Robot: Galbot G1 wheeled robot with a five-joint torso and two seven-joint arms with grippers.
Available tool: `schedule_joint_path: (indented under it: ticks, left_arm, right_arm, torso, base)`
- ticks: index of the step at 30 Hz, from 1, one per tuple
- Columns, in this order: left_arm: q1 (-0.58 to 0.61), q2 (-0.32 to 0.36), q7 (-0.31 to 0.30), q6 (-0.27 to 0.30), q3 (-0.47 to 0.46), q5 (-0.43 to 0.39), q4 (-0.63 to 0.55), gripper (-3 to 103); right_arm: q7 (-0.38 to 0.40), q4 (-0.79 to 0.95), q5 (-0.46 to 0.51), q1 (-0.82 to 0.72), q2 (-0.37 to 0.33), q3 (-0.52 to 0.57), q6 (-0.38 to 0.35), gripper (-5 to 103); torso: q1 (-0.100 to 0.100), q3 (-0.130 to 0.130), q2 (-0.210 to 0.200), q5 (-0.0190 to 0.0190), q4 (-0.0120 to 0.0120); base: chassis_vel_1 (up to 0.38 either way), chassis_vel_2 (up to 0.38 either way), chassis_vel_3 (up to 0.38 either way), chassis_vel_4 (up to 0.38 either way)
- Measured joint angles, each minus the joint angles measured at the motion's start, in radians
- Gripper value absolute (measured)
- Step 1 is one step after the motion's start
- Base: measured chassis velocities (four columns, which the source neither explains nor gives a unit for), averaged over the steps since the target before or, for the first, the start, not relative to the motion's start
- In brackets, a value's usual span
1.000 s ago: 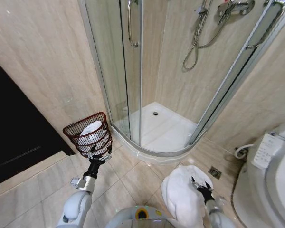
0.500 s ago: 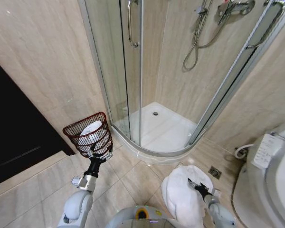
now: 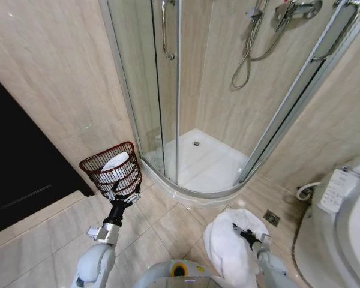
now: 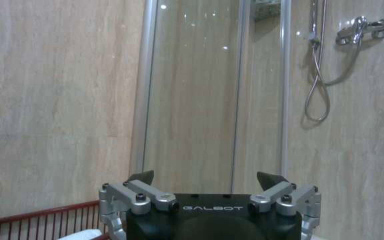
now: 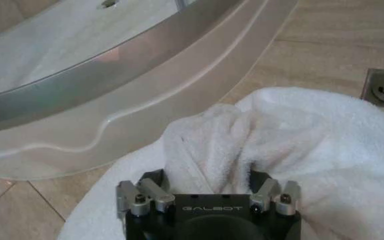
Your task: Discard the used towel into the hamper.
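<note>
1. Reddish-brown wire hamper (image 3: 111, 169) stands on the tiled floor (image 3: 168, 225) at the left, its flat back against the beige wall, just beside the glass shower enclosure (image 3: 162, 90). Something white already lies inside it.
2. Left end effector (image 3: 115, 193) sits at the hamper's near rim. In the left wrist view its fingers (image 4: 142, 176) are spread apart with nothing between them; the hamper's ribs (image 4: 38, 220) show low at one side.
3. Centre: curved shower tray (image 3: 198, 165) with its drain, hose and mixer on the wall above.
4. Right of centre: white towel (image 3: 231, 246) lies heaped on the floor in front of the tray's lip, well apart from the hamper.
5. Right end effector (image 3: 243, 233) is down in the towel. Right wrist view: a raised fold of towel (image 5: 209, 145) stands between the fingers (image 5: 148, 187), not yet pinched.
6. Floor drain (image 3: 271, 218) just beside the towel; toilet (image 3: 342, 228) at the far right.
</note>
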Motion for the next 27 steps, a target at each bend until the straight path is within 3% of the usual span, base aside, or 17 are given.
schedule_joint_path:
  ticks: [3,7,10,12,13,15,17,22,27]
  left_arm:
    - [-0.001,-0.001,0.0,0.001,0.003,0.0,-0.002,100]
    - [-0.001,-0.003,0.0,0.001,0.008,0.001,-0.001,100]
    - [-0.003,-0.003,0.0,0.001,0.015,0.003,0.004,100]
    - [-0.005,-0.003,0.0,0.001,0.016,0.003,0.005,100]
    - [-0.007,-0.003,0.0,0.001,0.017,0.003,0.006,100]
    - [-0.009,-0.003,0.0,0.002,0.016,0.001,0.007,100]
    - [-0.01,-0.003,0.0,0.002,0.016,0.0,0.008,100]
    - [-0.011,0.0,0.0,0.001,0.015,-0.004,0.011,100]
    - [-0.02,0.003,0.0,0.001,0.012,-0.011,0.013,100]
  right_arm:
    - [0.001,-0.01,-0.001,0.0,-0.002,0.004,0.004,70]
    - [0.001,-0.016,-0.002,-0.001,-0.008,0.006,0.01,59]
    - [0.002,-0.02,-0.001,-0.004,-0.011,0.013,0.018,42]
    - [0.003,-0.021,-0.001,-0.005,-0.011,0.014,0.022,42]
    - [0.006,-0.023,0.0,-0.006,-0.009,0.016,0.027,32]
    - [0.012,-0.032,0.001,-0.004,-0.003,0.018,0.045,21]
    - [0.016,-0.034,0.001,-0.003,-0.001,0.019,0.049,21]
    - [0.028,-0.028,-0.003,-0.006,0.01,0.019,0.065,9]
    - [0.045,0.008,-0.006,-0.022,0.027,0.031,0.102,9]
  torso:
    - [0.0,0.0,0.0,0.0,0.0]
    - [0.0,0.0,0.0,0.0,0.0]
    - [0.0,0.0,0.0,0.0,0.0]
    - [0.0,0.0,0.0,0.0,0.0]
    - [0.0,0.0,0.0,-0.0001,0.0]
    - [0.0,0.0,0.0,0.0001,0.0]
    - [0.0,0.0,0.0,0.0,0.0]
    - [0.0,0.0,0.0,0.0,0.0]
    - [0.0,0.0,0.0,0.0001,0.0001]
  base:
    - [0.0,0.0,0.0,0.0]
    - [0.0,0.0,0.0,0.0]
    - [0.0,0.0,0.0,0.0]
    - [0.0,0.0,0.0,0.0]
    - [0.0,0.0,0.0,0.0]
    - [0.0,0.0,0.0,0.0]
    - [0.0,0.0,0.0,0.0]
    - [0.0,0.0,0.0,0.0]
    - [0.0,0.0,0.0,0.0]
